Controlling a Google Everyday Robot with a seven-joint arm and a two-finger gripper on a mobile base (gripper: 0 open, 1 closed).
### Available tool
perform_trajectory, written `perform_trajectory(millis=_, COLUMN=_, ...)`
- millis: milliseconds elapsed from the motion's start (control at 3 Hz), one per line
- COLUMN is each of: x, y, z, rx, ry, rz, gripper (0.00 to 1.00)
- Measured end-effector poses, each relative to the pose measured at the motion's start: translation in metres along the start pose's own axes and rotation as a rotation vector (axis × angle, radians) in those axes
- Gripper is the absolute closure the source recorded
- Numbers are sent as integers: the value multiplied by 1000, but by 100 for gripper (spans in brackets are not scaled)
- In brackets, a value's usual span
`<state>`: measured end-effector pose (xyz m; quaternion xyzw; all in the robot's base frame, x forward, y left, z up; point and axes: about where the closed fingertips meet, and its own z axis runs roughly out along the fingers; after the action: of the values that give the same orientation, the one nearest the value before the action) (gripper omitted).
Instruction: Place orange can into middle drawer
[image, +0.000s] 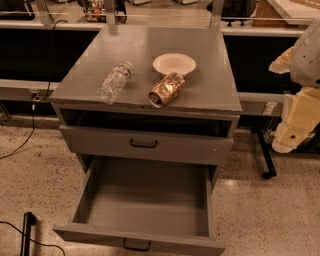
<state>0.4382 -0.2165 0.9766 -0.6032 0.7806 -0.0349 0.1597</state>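
The orange can (166, 90) lies on its side on the grey cabinet top (200, 45), near the front edge, with its silver end facing front-left. The middle drawer (145, 200), the lower of the two, is pulled far out and holds nothing; its black handle is at the bottom edge of the view. My gripper (295, 125) is part of the cream-coloured arm at the far right edge. It hangs beside the cabinet, well to the right of the can, and touches nothing.
A clear plastic bottle (114, 82) lies on its side left of the can. A white bowl (174, 64) sits just behind the can. The upper drawer (144, 143) stands slightly out. Black cables run over the floor at left.
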Motion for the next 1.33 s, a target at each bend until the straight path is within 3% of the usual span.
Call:
perform_trajectory(millis=333, x=0, y=0, z=0, rx=0, ry=0, rz=0, gripper=0)
perform_trajectory(millis=667, x=-17, y=-8, z=5, rx=45, ry=-11, rz=-85, gripper=0)
perform_trajectory(millis=1000, x=-52, y=-9, z=17, rx=145, ry=-26, rz=-300, gripper=0)
perform_trajectory(millis=1333, x=-65, y=-22, z=16, rx=212, ry=-49, rz=-385, gripper=0)
